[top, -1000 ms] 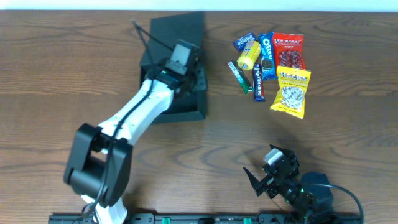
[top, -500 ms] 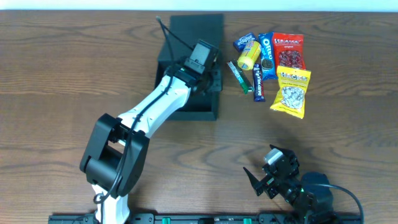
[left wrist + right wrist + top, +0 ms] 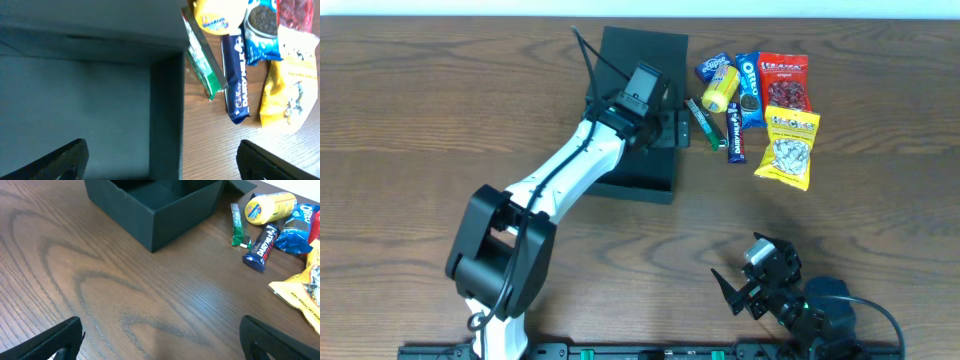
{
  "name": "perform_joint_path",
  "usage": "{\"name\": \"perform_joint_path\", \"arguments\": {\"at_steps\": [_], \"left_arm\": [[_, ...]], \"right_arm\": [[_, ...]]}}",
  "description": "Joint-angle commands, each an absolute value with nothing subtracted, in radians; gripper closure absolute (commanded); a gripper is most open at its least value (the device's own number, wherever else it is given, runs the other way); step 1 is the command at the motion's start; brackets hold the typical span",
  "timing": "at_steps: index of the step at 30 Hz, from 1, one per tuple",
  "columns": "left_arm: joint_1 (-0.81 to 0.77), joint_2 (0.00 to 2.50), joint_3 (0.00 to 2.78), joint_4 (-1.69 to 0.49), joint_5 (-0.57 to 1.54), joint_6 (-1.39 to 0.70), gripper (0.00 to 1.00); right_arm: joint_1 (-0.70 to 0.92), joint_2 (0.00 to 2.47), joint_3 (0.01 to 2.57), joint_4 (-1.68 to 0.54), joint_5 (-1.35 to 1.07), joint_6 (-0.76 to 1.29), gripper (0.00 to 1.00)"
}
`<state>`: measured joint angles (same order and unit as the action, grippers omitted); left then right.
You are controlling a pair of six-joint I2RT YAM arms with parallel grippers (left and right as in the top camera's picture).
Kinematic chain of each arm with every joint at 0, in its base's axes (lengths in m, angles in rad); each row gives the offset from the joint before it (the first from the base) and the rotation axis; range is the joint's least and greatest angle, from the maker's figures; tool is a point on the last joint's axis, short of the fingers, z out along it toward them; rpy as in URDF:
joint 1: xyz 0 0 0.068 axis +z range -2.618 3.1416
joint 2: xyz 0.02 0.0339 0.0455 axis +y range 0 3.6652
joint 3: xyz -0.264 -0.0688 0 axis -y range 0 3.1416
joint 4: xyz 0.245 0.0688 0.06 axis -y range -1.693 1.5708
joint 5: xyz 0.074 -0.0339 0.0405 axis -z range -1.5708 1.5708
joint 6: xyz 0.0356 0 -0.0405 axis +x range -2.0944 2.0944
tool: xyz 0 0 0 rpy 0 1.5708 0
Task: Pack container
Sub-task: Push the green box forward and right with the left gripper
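Now the container (image 3: 635,187), a dark teal-black cardboard box, sits on the wooden table (image 3: 440,120) at the far side, near the middle. Its flap lid is open and lies back on the far edge. The left gripper (image 3: 663,128) hangs over the right part of the box. In the left wrist view its fingers (image 3: 65,155) stand wide apart, with the right wall of the box between them, and they hold nothing.

Just to the right of the box lies a group of snacks: a green stick pack (image 3: 700,118) just beside the wall, a Dairy Milk bar (image 3: 735,132), a yellow roll-shaped pack (image 3: 720,88), a blue Oreo packet (image 3: 749,90), a red packet (image 3: 785,82) and a yellow packet of seeds (image 3: 788,148).

The right gripper (image 3: 742,270) is at the near edge of the table, well apart from the box. Its jaws are fully spread and have hold of nothing.
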<state>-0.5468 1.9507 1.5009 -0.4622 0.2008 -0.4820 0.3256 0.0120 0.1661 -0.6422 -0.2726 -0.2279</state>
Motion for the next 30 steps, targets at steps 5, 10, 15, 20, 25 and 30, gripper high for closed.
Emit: {"name": "perform_joint_path", "arguments": {"at_steps": [5, 10, 15, 20, 25, 30], "left_arm": [[-0.533, 1.769, 1.563, -0.618, -0.251, -0.269, 0.05], [-0.487, 1.763, 1.556, -0.757, -0.320, -0.198, 0.05], [-0.410, 1.779, 1.505, -0.769, -0.260, -0.192, 0.04], [-0.355, 1.809, 1.455, -0.731, -0.109, -0.149, 0.02], [-0.347, 1.854, 1.399, -0.691, -0.076, -0.149, 0.00], [-0.345, 1.893, 1.376, -0.657, -0.077, -0.190, 0.15]], "right_arm": [[0.332, 0.006, 0.162, -0.643, -0.273, -0.241, 0.01], [0.332, 0.006, 0.162, -0.643, -0.273, -0.241, 0.01], [0.332, 0.006, 0.162, -0.643, -0.273, -0.241, 0.01], [0.332, 0.006, 0.162, -0.643, -0.273, -0.241, 0.01], [0.332, 0.006, 0.162, -0.643, -0.273, -0.241, 0.01], [0.332, 0.006, 0.162, -0.643, -0.273, -0.241, 0.01]]}}
